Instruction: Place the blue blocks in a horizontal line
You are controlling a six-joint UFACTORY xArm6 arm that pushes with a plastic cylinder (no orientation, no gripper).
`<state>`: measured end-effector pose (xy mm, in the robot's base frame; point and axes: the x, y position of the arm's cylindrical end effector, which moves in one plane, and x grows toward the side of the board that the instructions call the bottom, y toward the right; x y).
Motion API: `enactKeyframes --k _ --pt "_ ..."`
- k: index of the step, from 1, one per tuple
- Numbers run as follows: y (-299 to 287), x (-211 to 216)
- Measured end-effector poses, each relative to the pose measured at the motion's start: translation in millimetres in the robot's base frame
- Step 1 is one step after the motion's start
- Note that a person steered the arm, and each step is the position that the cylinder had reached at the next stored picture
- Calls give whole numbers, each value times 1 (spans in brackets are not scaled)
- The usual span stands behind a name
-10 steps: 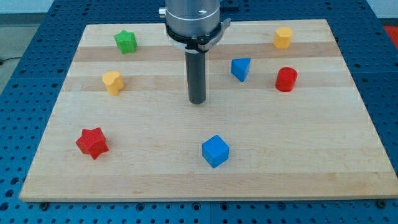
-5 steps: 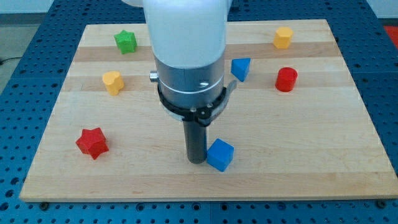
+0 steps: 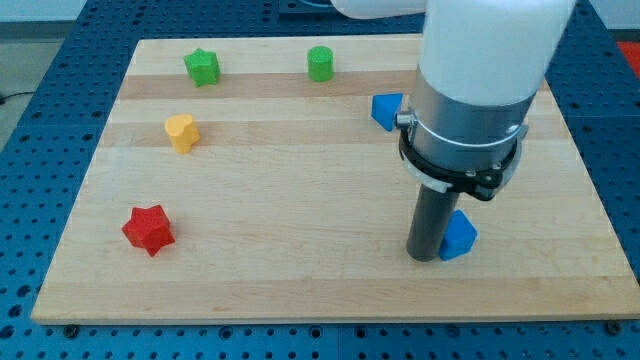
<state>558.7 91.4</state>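
Note:
My tip (image 3: 426, 257) rests on the board near the view's bottom right, touching the left side of a blue cube (image 3: 459, 236). A second blue block, a triangular wedge (image 3: 386, 109), lies higher up, partly hidden behind the arm's wide body (image 3: 470, 90). The two blue blocks stand well apart, one above the other rather than side by side.
A green star (image 3: 202, 67) and a green cylinder (image 3: 320, 63) lie near the view's top. A yellow heart-shaped block (image 3: 181, 132) is at the left and a red star (image 3: 148, 230) at the lower left. The wooden board (image 3: 300, 200) ends just below my tip.
My tip has slid right along the bottom of the board, pushing the blue cube right with it. The arm now hides the red and yellow blocks at the right and uncovers the green cylinder.

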Motion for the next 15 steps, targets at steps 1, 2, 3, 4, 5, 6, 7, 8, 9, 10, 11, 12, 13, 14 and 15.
enactKeyframes --k 1,2,3,4,5,6,7,8,9,10,11,12,13,14,15 --pt "-19 -1" --pt "-57 -39" --pt "-88 -102" --pt "-93 -170" --pt "-86 -219" --pt "-55 -236" --pt "-36 -245" --pt "-22 -226" --pt "-22 -180" --pt "-20 -156" --pt "1 -155" --pt "-13 -129" --pt "-32 -97" --pt "1 -85" --pt "51 -96"
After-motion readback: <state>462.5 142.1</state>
